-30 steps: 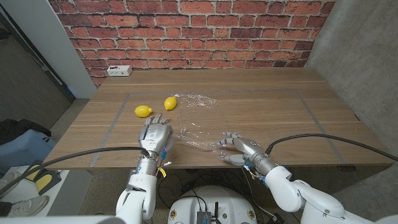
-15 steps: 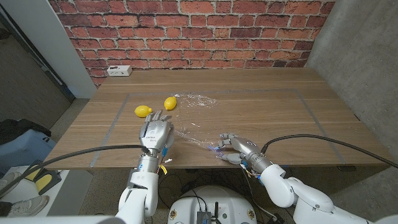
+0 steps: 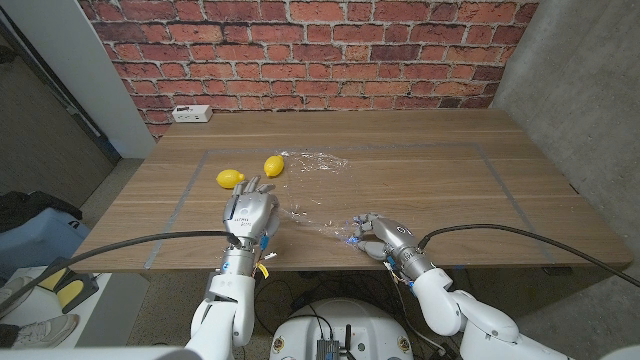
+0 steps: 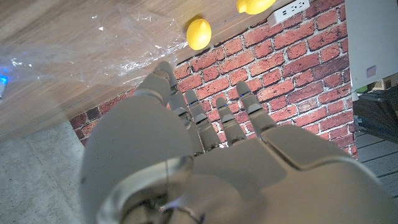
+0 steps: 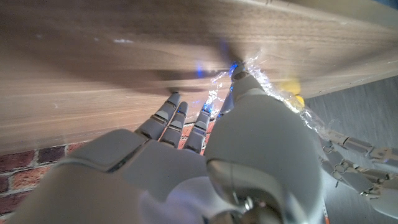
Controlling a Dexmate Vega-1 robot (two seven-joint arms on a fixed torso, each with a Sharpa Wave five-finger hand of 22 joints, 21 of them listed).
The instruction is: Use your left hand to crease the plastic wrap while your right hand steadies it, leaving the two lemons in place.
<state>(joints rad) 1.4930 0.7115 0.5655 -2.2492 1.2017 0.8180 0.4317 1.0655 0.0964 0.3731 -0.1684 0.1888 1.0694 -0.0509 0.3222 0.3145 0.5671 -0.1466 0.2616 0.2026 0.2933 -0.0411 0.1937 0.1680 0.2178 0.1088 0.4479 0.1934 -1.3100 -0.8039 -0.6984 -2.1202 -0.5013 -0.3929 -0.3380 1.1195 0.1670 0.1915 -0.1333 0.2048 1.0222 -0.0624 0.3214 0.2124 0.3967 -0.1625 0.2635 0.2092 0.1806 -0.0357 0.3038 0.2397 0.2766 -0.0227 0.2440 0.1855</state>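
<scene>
A clear sheet of plastic wrap (image 3: 312, 200) lies wrinkled on the wooden table (image 3: 440, 170), also seen in the left wrist view (image 4: 74, 50). Two lemons (image 3: 229, 179) (image 3: 274, 165) sit just left of its far end, one (image 4: 198, 32) closer to the wrap than the other (image 4: 255, 5). My left hand (image 3: 250, 212) hovers at the wrap's left edge with its fingers (image 4: 217, 112) spread and holding nothing. My right hand (image 3: 381, 237) lies on the wrap's near right corner. Its thumb presses the bunched edge (image 5: 245, 70) and its fingers (image 5: 174, 112) are closing toward the thumb.
A white power strip (image 3: 190, 114) lies at the table's far left corner under the brick wall (image 3: 320, 50). The table's near edge runs just behind both wrists. My left hand also shows in the right wrist view (image 5: 354, 162).
My right hand has lowered onto the wrap's near corner and is closing on it. My left hand has crept slightly forward. The lemons have stayed put.
</scene>
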